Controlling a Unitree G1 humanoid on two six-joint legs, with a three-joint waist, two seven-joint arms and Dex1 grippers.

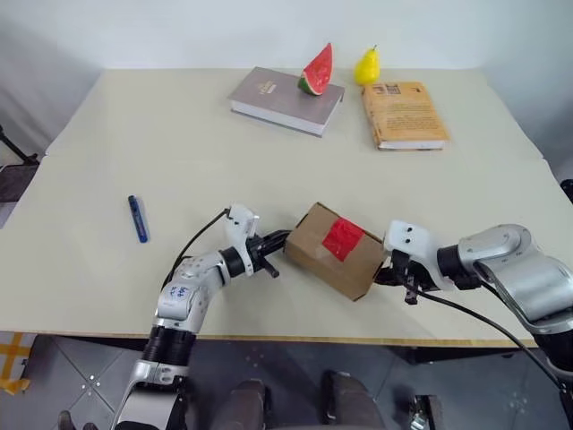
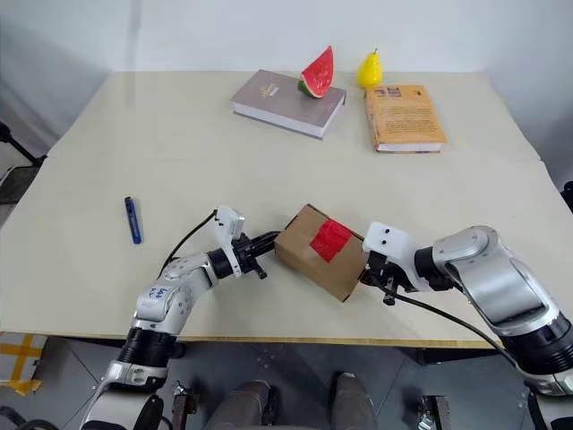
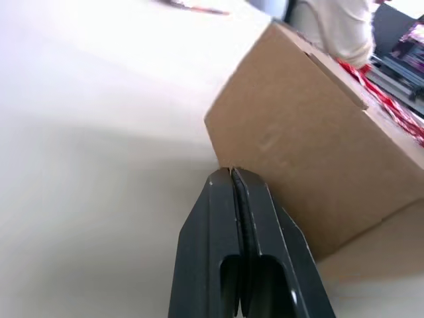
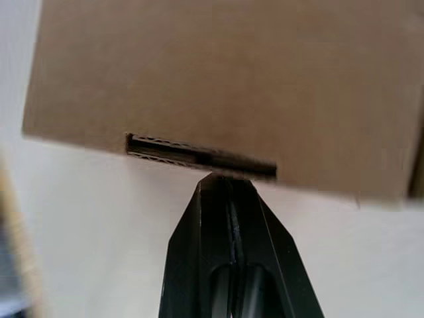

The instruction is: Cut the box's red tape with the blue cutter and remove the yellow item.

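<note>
Both grippers, left [image 1: 279,240] and right [image 1: 383,274], pressed closed, empty fingers against opposite ends of the box [image 1: 336,250] near the tabletop's [image 1: 179,134] front edge, apparently to square it. Its red tape [image 1: 342,238] was uncut; the blue cutter [image 1: 137,219] lay apart, toward the left edge.

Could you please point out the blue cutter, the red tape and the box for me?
blue cutter [image 1: 137,219]: left eye view, middle of its shaft.
red tape [image 1: 342,238]: left eye view, centre of the patch.
box [image 1: 309,237]: left eye view, bare cardboard top beside the tape.

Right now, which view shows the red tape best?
The left eye view: the red tape shows whole on the box top. The right eye view matches it; the left wrist view catches an edge; the right wrist view shows bare cardboard.
</note>
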